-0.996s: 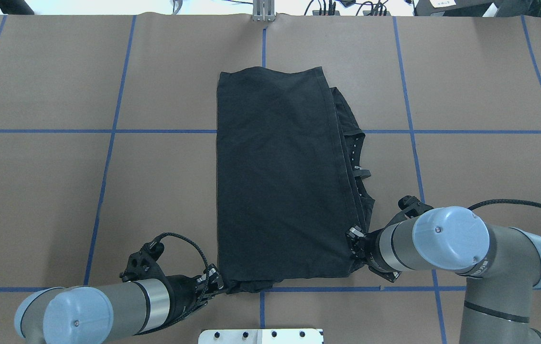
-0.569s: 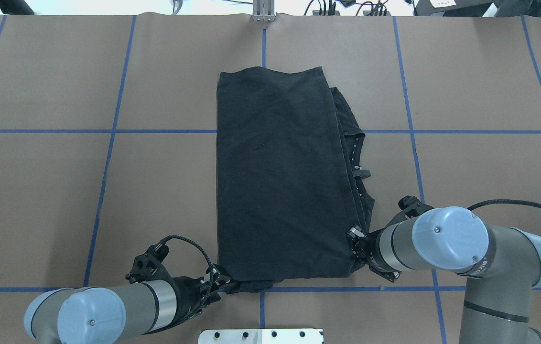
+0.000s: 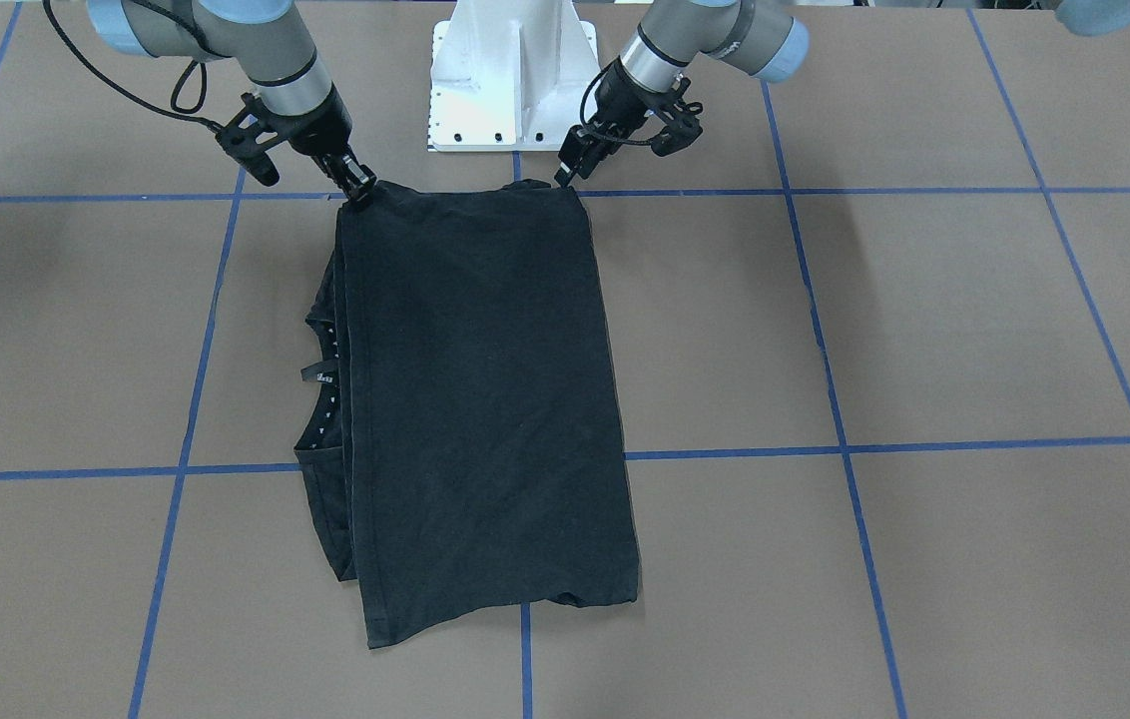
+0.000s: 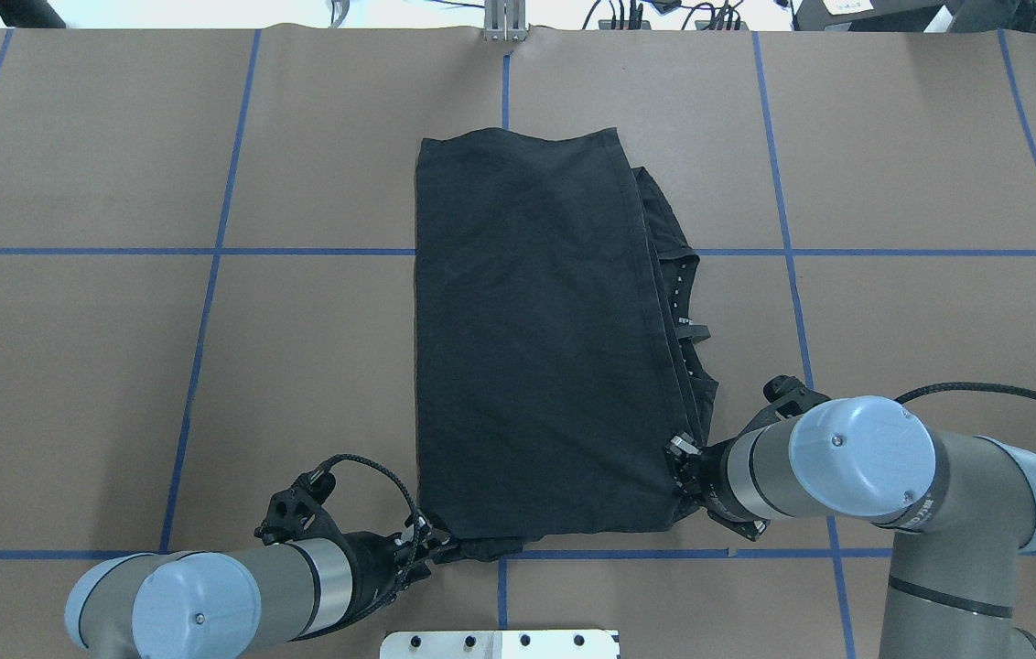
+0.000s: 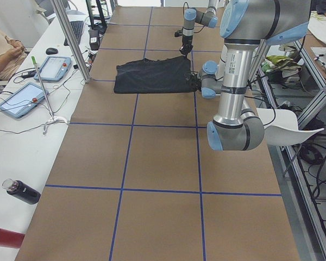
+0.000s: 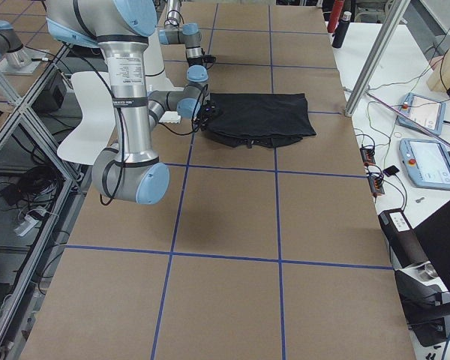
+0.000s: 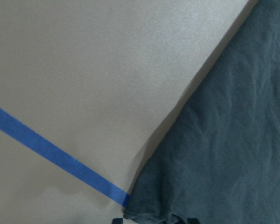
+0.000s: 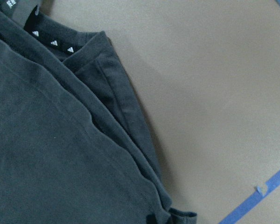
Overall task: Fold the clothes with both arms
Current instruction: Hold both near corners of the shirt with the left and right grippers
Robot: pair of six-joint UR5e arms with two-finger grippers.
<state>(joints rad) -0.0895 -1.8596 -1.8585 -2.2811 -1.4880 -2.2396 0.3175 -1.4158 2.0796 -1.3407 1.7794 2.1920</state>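
Observation:
The black T-shirt (image 4: 536, 339) lies folded into a long rectangle in the middle of the table, also in the front view (image 3: 485, 399). Its collar with small white marks (image 4: 681, 293) sticks out along the right edge. The block logo is hidden. My left gripper (image 4: 434, 542) (image 3: 563, 178) is at the shirt's near-left corner, low on the table; its jaws look slightly apart around that corner (image 7: 144, 210). My right gripper (image 4: 675, 455) (image 3: 362, 192) is shut on the near-right corner, where the layered hems (image 8: 130, 154) meet.
The white bolted pedestal (image 3: 510, 70) stands just in front of the shirt's near edge. Blue tape lines (image 4: 207, 275) grid the brown table. A side bench with tablets (image 5: 22, 100), a metal post (image 5: 70, 38) and bottles (image 5: 22, 191) runs along the far side.
My left arm has lowered a little, opening its gripper partway at the shirt's near-left corner. The right arm and the shirt have not moved.

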